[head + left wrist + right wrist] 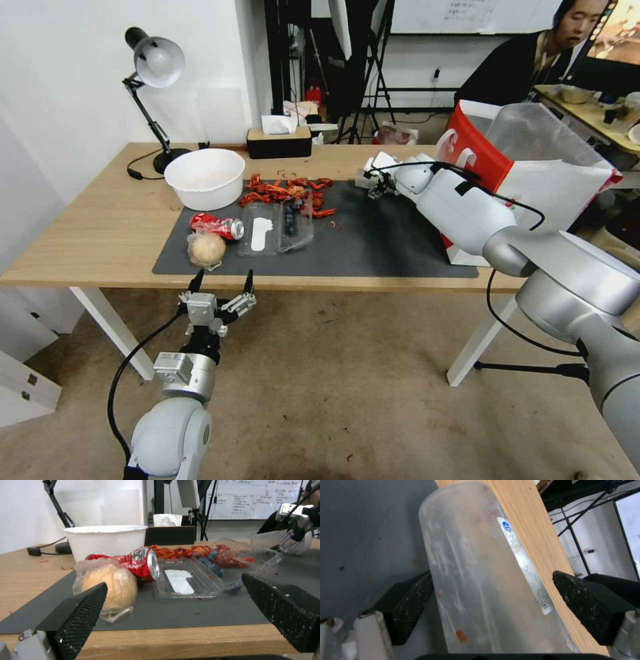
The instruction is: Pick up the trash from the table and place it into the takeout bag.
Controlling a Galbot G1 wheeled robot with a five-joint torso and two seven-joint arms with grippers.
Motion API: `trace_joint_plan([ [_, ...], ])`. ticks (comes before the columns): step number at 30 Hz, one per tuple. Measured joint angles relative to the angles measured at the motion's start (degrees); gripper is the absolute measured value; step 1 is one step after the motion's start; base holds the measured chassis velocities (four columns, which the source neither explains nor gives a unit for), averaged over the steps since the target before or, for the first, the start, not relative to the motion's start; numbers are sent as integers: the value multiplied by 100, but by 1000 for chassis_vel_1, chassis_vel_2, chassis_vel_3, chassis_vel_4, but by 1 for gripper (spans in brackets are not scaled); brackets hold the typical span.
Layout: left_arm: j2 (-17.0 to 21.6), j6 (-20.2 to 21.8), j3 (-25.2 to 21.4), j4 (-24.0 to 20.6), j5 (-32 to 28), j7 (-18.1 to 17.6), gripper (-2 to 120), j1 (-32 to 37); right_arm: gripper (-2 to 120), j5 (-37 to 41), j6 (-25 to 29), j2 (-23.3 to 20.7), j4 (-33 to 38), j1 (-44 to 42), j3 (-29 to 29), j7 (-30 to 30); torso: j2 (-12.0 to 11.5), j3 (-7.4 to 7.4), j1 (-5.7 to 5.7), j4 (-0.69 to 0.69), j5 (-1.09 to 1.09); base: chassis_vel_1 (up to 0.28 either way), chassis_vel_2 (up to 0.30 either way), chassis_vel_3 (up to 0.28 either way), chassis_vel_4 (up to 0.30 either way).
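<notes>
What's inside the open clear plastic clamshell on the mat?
In the clear clamshell: a white label or card in one half, dark blueberries in the other. Nothing hidden; the plastic is see-through.

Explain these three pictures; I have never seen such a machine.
This is a wheeled robot with two arms. One picture looks down from its head; the other two come from cameras on its wrists. The left hand hangs open before the near edge of the table. The right hand is open around a clear plastic cup at the far edge of the mat, not yet gripping it. On the table: a crushed red can, a plastic-wrapped ball, a clear tray, red food leftovers, a white bowl. The takeout bag stands at the right end.
</notes>
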Motion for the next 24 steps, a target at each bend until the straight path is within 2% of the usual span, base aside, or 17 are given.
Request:
trace_joint_plan([
  [10,11,-27,2,18,3,0,100,0,86,-119,54,79,-148,-28,36,26,1,-2,-2,0,0,0,0,0,0],
  [11,12,-29,1,20,3,0,100,-5,84,-119,55,81,-149,-34,36,39,1,-2,-2,0,1,0,0,0,0],
  [12,11,-32,1,24,3,0,100,-7,75,-119,55,81,-149,-35,35,47,1,0,-1,1,2,0,0,0,0],
  [14,8,-36,1,29,3,0,100,-7,71,-119,54,78,-148,-35,29,50,1,0,-1,2,2,0,0,0,0],
  [17,-1,-55,8,44,6,-1,100,-7,58,-117,21,52,-133,-25,0,52,-2,2,2,0,2,0,0,0,0],
  [18,-1,-55,8,44,6,-1,100,-7,58,-117,21,52,-133,-25,0,52,-2,2,2,0,2,0,0,0,0],
  [24,3,-64,7,62,9,-3,100,-22,39,-65,-114,27,-53,-13,-19,79,-2,3,3,-2,2,0,0,0,0],
])
